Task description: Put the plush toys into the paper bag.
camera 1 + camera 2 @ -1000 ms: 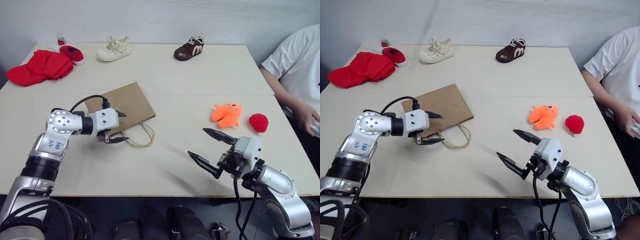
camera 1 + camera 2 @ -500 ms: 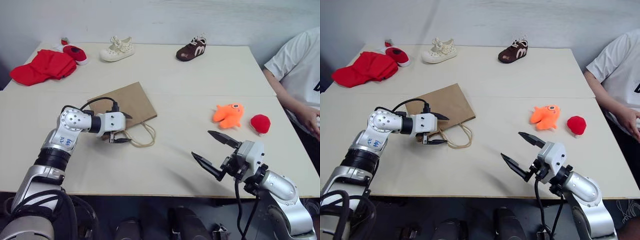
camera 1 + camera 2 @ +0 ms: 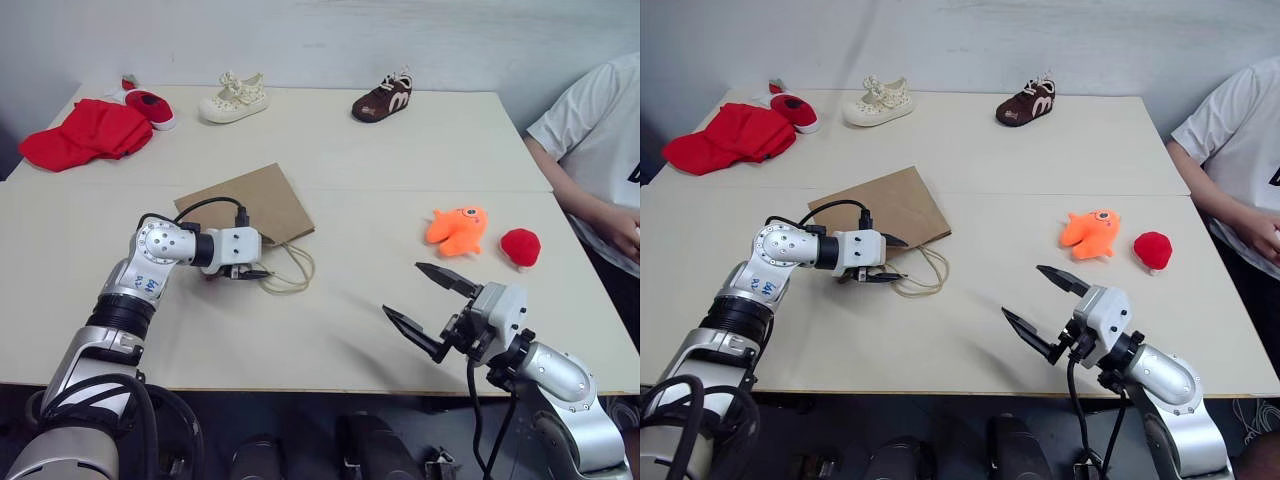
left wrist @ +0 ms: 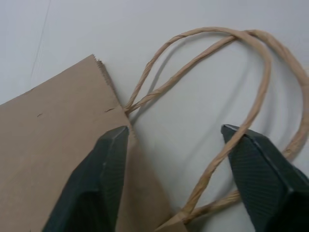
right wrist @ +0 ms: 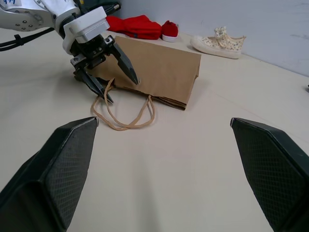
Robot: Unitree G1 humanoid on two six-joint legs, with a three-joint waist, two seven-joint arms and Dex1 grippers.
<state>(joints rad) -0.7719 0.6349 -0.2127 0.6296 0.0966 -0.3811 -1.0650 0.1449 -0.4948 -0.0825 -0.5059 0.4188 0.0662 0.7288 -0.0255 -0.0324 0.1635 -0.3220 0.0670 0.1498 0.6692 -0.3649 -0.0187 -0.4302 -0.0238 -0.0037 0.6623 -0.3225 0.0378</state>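
The brown paper bag point(image 3: 252, 198) lies flat on the table, its cord handles point(image 3: 291, 270) looping toward the front edge. My left gripper point(image 3: 903, 260) is at the bag's mouth, open. One of its fingers point(image 4: 107, 180) rests over the paper edge, the other point(image 4: 263, 170) sits inside a handle loop, with one cord across its tip. The orange fish plush toy point(image 3: 455, 229) and the round red plush toy point(image 3: 520, 247) lie side by side at the right. In front of them my right gripper point(image 3: 402, 289) hovers open and holds nothing.
Along the far edge lie a red cloth heap point(image 3: 80, 132), a small red shoe point(image 3: 148, 106), a cream shoe point(image 3: 232, 98) and a brown shoe point(image 3: 382, 98). A person in a white shirt point(image 3: 590, 120) sits at the table's right side.
My left gripper has slid right along the bag's mouth to the handles, and its fingers have narrowed. The right arm has stayed put.
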